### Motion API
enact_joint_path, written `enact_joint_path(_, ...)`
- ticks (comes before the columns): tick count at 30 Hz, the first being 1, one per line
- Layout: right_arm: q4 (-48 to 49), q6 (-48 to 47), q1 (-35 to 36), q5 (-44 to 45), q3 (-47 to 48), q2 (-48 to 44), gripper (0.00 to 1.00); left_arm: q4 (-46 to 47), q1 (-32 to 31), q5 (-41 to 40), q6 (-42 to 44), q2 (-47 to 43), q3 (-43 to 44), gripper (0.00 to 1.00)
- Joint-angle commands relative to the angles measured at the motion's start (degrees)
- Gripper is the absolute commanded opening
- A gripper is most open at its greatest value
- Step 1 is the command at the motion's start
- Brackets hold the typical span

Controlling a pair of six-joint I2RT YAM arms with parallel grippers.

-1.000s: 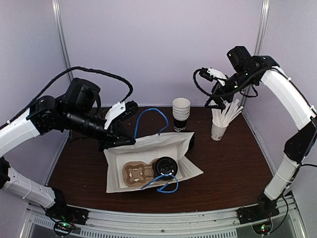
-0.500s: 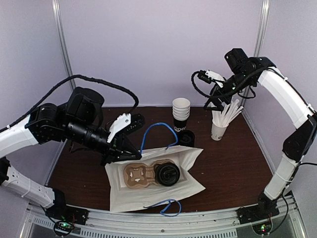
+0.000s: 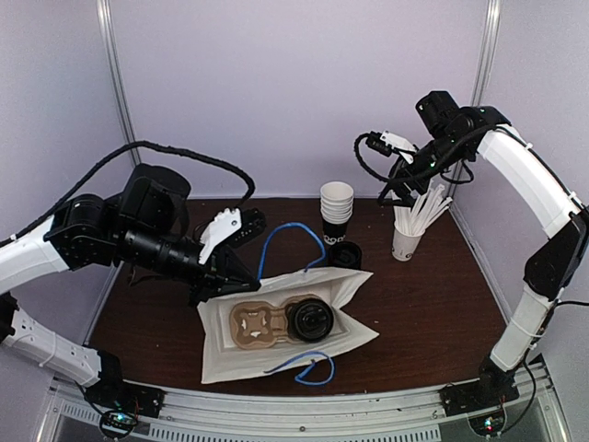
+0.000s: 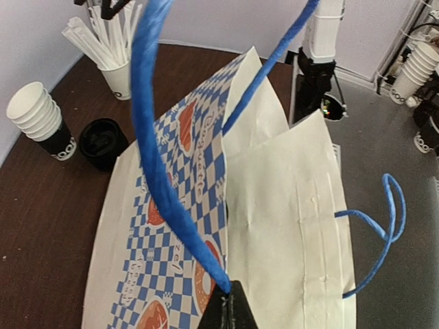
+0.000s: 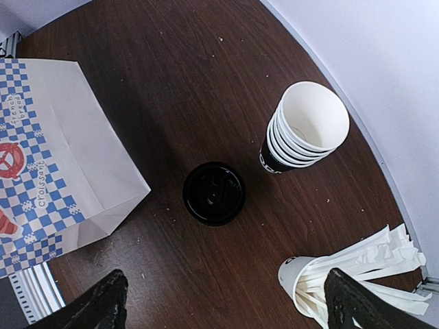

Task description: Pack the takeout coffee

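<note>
1. One takeout coffee (image 3: 311, 320) stands in the right well of one cardboard carrier (image 3: 253, 324), just right of the left claw (image 4: 230, 295) and lower; only its black lid shows from above; the carrier's other well holds no cup.
2. The carrier lies inside one white bag (image 3: 230, 354) lying on the counter (image 5: 171, 103), mouth open beneath that claw.
3. The bag has two blue handles; the left claw is pinched tight on one handle (image 4: 158, 157), lifting it; the second handle (image 3: 308, 364) lies loose on the bag's near side.
4. The right claw (image 5: 225, 288) hangs high, fingers spread wide, holding nothing.
5. Well below it: one stack of black lids (image 5: 213, 193); one stack of nested cups (image 5: 305, 127); one white cup of straws (image 5: 296, 275).
</note>
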Motion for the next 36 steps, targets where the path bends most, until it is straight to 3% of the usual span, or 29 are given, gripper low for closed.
enact_joint_path(1,-0.60,0.12,-0.33,-0.69,0.10,0.10,1.00,-0.31,0.86,-10.37,4.27,3.80,5.35,0.00)
enact_joint_path(5,-0.20,-0.06,-0.34,0.16,-0.82,-0.72,1.00,0.03,3.39,-12.20,7.15,6.96,6.59,0.00)
enact_joint_path(11,0.48,0.48,-1.21,1.19,-1.62,-2.99,1.00,5.13,6.69,-20.24,7.67,8.76,5.48,0.15)
enact_joint_path(16,0.58,1.16,-2.53,0.81,-0.67,-4.45,1.00,8.85,12.24,-18.34,7.26,9.33,5.29,0.22)
enact_joint_path(27,3.27,4.77,-8.51,-2.42,-4.08,-9.53,1.00,7.10,13.10,-21.09,8.65,9.07,12.01,0.66)
enact_joint_path(36,8.02,11.30,-19.36,-4.95,-9.69,-15.54,1.00,7.56,18.01,-31.66,11.67,1.14,11.74,0.81)
